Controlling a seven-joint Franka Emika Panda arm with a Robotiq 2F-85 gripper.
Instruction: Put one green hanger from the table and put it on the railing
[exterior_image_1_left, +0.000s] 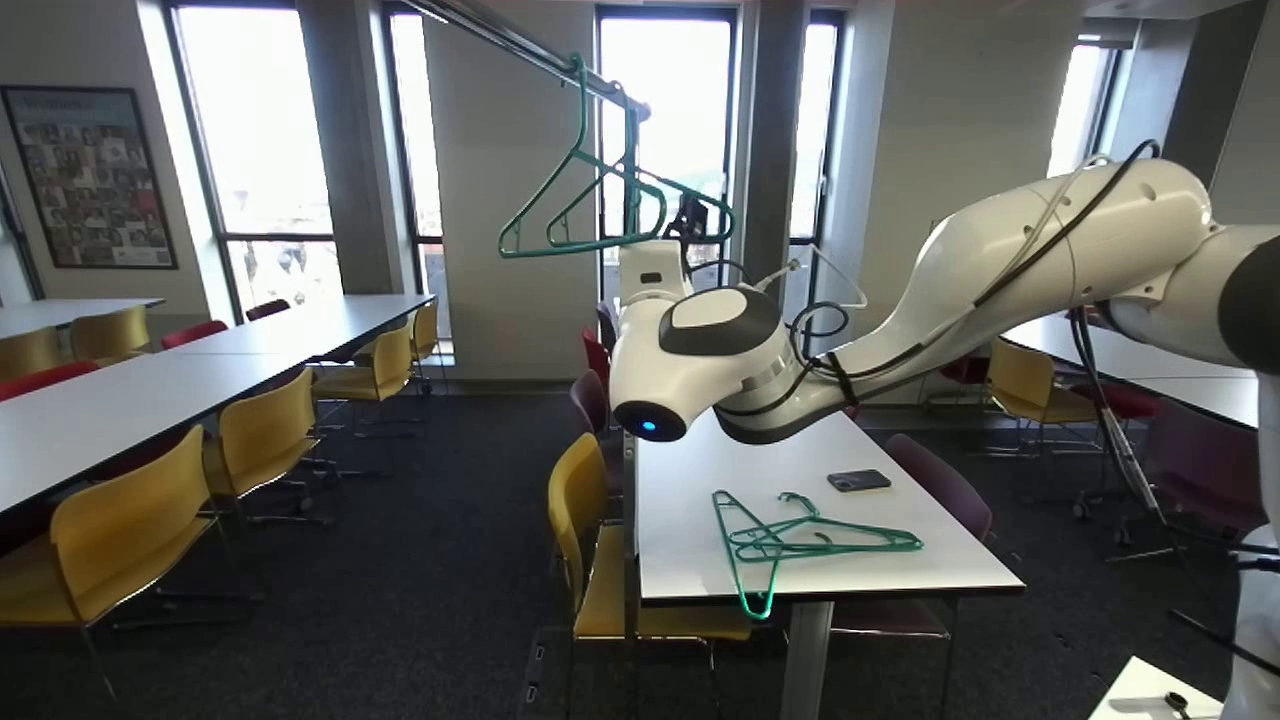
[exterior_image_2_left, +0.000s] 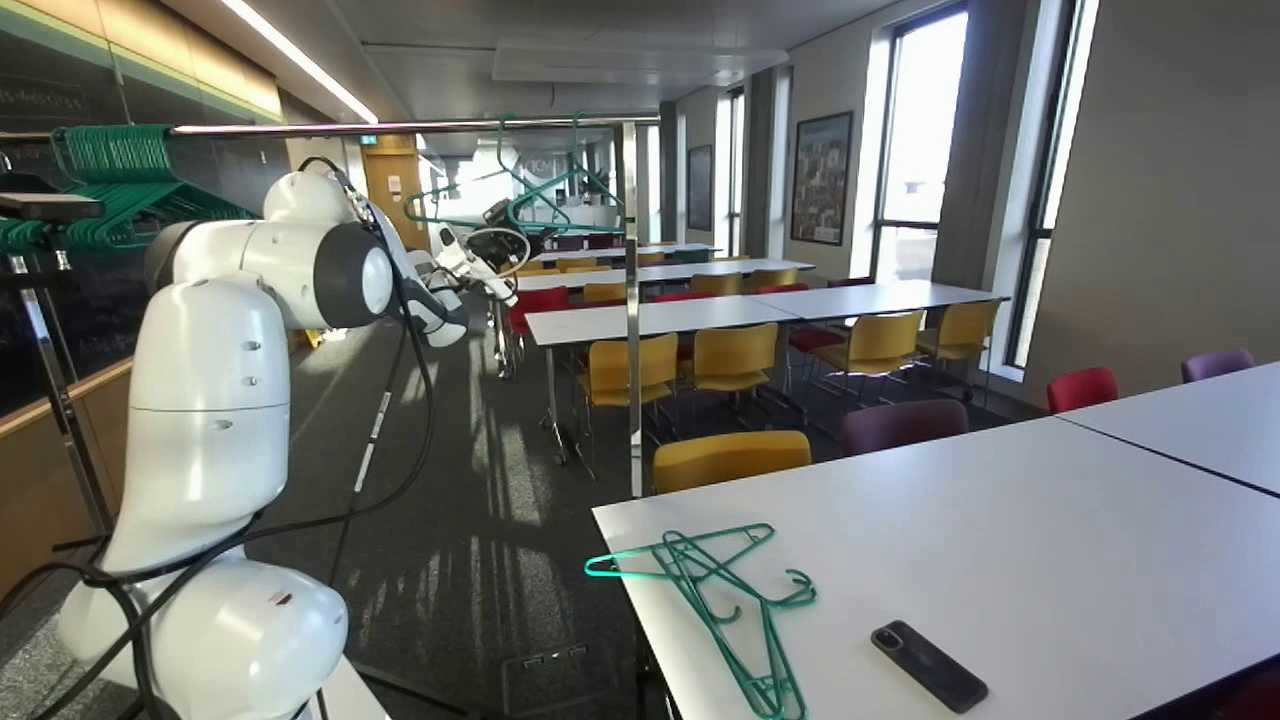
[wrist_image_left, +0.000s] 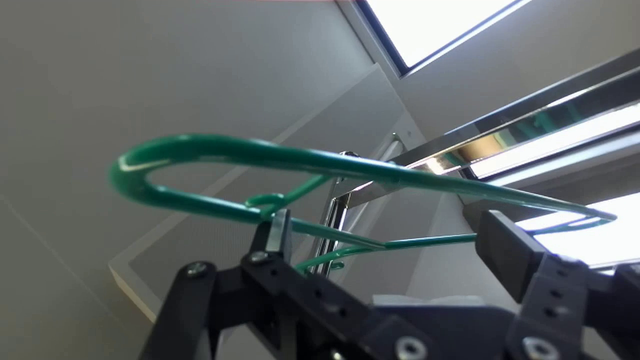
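Observation:
Two green hangers hang near the end of the railing (exterior_image_1_left: 510, 45); the railing also shows in an exterior view (exterior_image_2_left: 400, 127). One of these hangers (exterior_image_1_left: 580, 248) shows close up in the wrist view (wrist_image_left: 390, 173). My gripper (wrist_image_left: 390, 234) is open with its fingers wide apart, just below and beside the hanging hangers. The hanger's bars pass behind the fingers in the wrist view; I cannot tell whether they touch. At least two more green hangers (exterior_image_1_left: 800, 547) lie overlapped on the white table (exterior_image_1_left: 690, 460), also seen in an exterior view (exterior_image_2_left: 690, 570). One sticks out over the table edge.
A dark phone (exterior_image_1_left: 858, 480) lies on the table beyond the hangers. The upright pole (exterior_image_2_left: 633, 340) stands at the table's edge. A bunch of green hangers (exterior_image_2_left: 120, 165) hangs farther along the railing, behind the arm. Yellow chairs (exterior_image_1_left: 575, 500) and purple chairs flank the table.

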